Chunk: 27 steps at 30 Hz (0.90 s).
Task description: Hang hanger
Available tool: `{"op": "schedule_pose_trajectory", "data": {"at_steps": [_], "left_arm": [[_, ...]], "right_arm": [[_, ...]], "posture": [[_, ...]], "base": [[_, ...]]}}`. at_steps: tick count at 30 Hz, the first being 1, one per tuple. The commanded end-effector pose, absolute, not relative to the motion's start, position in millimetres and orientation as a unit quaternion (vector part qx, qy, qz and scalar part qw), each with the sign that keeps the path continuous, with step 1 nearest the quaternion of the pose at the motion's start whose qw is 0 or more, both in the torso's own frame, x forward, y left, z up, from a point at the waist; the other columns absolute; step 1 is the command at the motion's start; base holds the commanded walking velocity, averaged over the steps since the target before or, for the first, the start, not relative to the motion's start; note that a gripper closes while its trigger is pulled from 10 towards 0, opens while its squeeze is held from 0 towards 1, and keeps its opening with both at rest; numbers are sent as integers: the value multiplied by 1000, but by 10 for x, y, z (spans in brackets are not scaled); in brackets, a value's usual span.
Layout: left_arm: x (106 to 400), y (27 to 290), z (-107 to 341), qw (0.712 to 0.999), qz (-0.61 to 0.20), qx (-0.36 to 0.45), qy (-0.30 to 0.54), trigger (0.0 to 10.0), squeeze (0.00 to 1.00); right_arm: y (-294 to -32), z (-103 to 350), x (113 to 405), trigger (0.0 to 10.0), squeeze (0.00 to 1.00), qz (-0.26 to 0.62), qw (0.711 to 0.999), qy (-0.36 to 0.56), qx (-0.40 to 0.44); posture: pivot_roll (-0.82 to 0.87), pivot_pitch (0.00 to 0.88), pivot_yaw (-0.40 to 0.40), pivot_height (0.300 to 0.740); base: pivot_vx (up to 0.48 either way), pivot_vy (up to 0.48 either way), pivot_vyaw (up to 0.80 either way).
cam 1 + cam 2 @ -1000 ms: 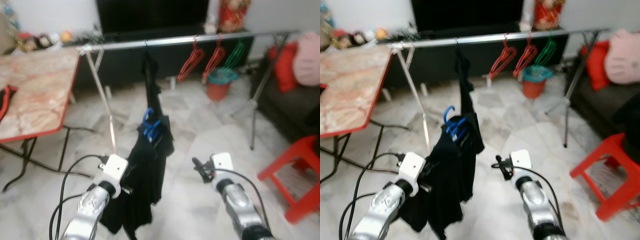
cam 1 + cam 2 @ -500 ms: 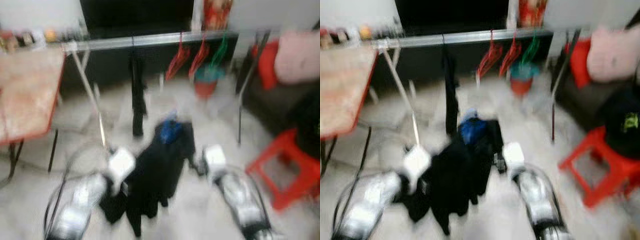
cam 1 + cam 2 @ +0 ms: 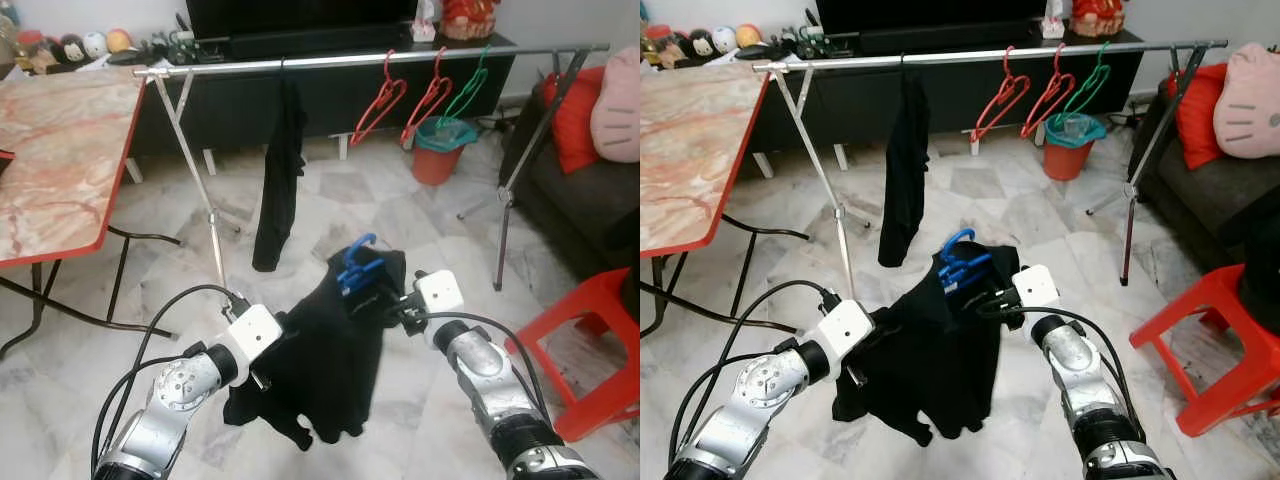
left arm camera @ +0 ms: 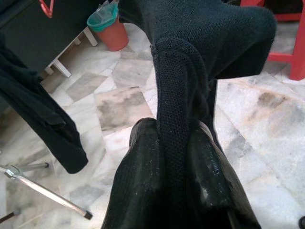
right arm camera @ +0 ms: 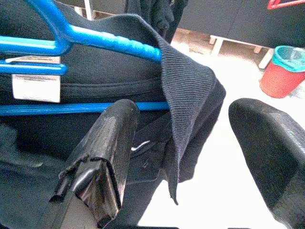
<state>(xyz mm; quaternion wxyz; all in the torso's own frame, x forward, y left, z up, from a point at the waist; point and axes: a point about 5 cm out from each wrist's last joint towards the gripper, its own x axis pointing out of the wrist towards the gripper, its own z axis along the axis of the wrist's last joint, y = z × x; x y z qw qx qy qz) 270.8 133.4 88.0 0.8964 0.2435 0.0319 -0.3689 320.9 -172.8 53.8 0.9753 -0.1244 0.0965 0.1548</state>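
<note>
A black garment [image 3: 330, 360] on a blue hanger [image 3: 357, 268] hangs between my two arms above the floor. My left gripper [image 4: 174, 143] is shut on a fold of the black cloth at the garment's left side. My right gripper [image 5: 186, 143] is at the garment's right shoulder, open, with the collar edge and the hanger's blue bar [image 5: 95, 40] between its fingers [image 5: 107, 157]. The hanger's hook points up towards the silver clothes rail [image 3: 400, 58], which runs across the room well ahead of both grippers.
On the rail hang another black garment [image 3: 280, 170], two red hangers [image 3: 380, 100] and a green hanger [image 3: 468, 90]. A marble-top table [image 3: 60, 170] is at the left, a red stool [image 3: 600, 340] at the right, an orange bin [image 3: 440, 155] behind the rail.
The view swung and blurred, then steadied. My left gripper has brought the garment's shoulder by the hanger over to my right gripper. The garment now spreads between both arms.
</note>
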Motion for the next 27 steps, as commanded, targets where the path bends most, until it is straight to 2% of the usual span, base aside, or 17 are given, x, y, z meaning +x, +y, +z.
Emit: {"op": "schedule_pose_trajectory", "data": {"at_steps": [1,13,22,23,24,25,26,27], "left_arm": [[2722,1294,1010,890,-377,255,4,10000,0],[2697,1228,1061,877,-402,264,2,10000,0],[2638,1174,1168,864,-428,265,-9,10000,0],[2627,1173,1169,861,-433,267,-8,10000,0],[2616,1174,1172,859,-437,268,-7,10000,0],[2604,1175,1179,855,-442,270,-6,10000,0],[2592,1179,1186,853,-447,271,-5,10000,0],[2580,1185,1194,851,-450,271,-4,10000,0]], "right_arm": [[-1751,552,3237,10000,0,148,976,101,-127],[-1724,345,3177,10000,0,133,968,168,-133],[-1680,341,3211,10000,0,126,967,176,-137],[-1676,337,3210,5490,0,127,966,177,-139],[-1674,335,3209,2588,0,128,966,177,-140],[-1674,333,3210,706,0,128,966,177,-140],[-1678,331,3210,314,0,126,966,178,-141],[-1683,329,3209,3020,0,122,966,178,-141]], "posture": [[-20,0,1,740],[-12,0,0,740],[3,0,-3,740],[3,0,-3,740],[3,0,-3,740],[3,0,-3,740],[3,0,-3,740],[10,0,-3,740]], "base": [[0,0,0],[0,0,0],[0,0,0],[0,0,0],[0,0,0],[0,0,0],[0,0,0],[0,0,0]]}}
